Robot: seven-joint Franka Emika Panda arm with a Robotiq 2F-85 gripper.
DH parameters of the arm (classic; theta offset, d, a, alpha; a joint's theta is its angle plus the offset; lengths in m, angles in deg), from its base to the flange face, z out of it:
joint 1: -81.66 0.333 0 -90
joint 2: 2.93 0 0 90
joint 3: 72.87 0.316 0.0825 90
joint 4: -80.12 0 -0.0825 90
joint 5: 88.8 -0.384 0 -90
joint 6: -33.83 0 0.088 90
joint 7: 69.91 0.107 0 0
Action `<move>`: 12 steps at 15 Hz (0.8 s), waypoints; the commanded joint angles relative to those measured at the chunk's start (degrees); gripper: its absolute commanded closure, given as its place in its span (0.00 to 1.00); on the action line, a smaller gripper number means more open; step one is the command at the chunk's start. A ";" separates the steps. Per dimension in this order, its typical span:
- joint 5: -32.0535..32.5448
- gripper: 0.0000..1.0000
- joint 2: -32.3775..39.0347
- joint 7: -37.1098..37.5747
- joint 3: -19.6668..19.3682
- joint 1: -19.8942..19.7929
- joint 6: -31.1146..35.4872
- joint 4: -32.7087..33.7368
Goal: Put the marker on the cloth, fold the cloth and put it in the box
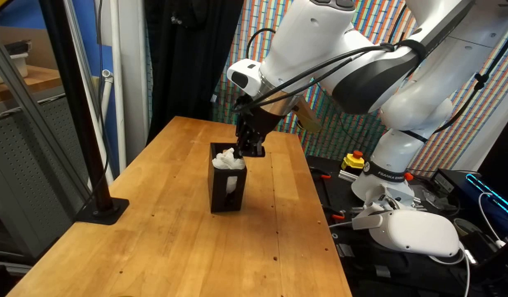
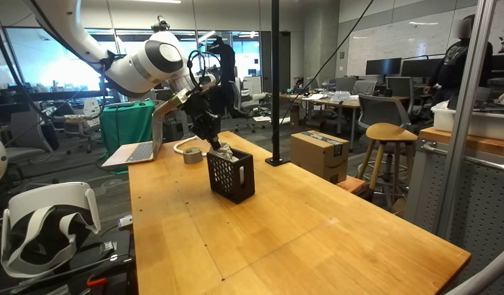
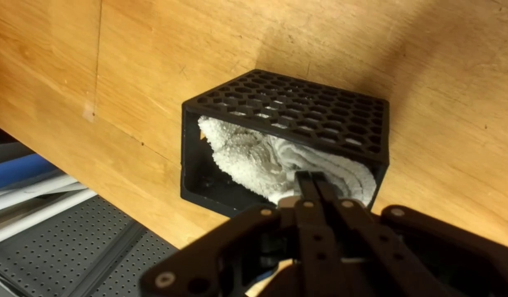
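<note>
Stowing, apparently: white towel (image 3: 241,159) inside honeycomb-walled black box (image 2: 228,178), between long edges of counter (image 1: 171,231) | pincer (image 3: 311,176): jaws together, hold on towel uncertain | marker unseen | next, likely: press down, retreat upward

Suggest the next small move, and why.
Perhaps press the pincer gently down: it looks shut and reaches the cloth, which bunches near the top of the box in both exterior views, while the wrist view shows free room beside it.

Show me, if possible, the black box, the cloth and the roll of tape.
Black box (image 1: 219,190): in an exterior view, on a side wall.
Cloth (image 3: 260,165): in the wrist view, on its rumpled top.
Roll of tape (image 2: 193,157): in an exterior view, on its outer side.
</note>
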 commanded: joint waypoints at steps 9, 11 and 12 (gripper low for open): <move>-6.73 0.94 2.28 -6.22 8.09 -10.01 -2.38 0.00; -8.47 0.94 1.35 -8.06 9.70 -11.92 -2.33 0.96; -9.23 0.94 0.85 -8.97 10.40 -12.73 -2.33 1.71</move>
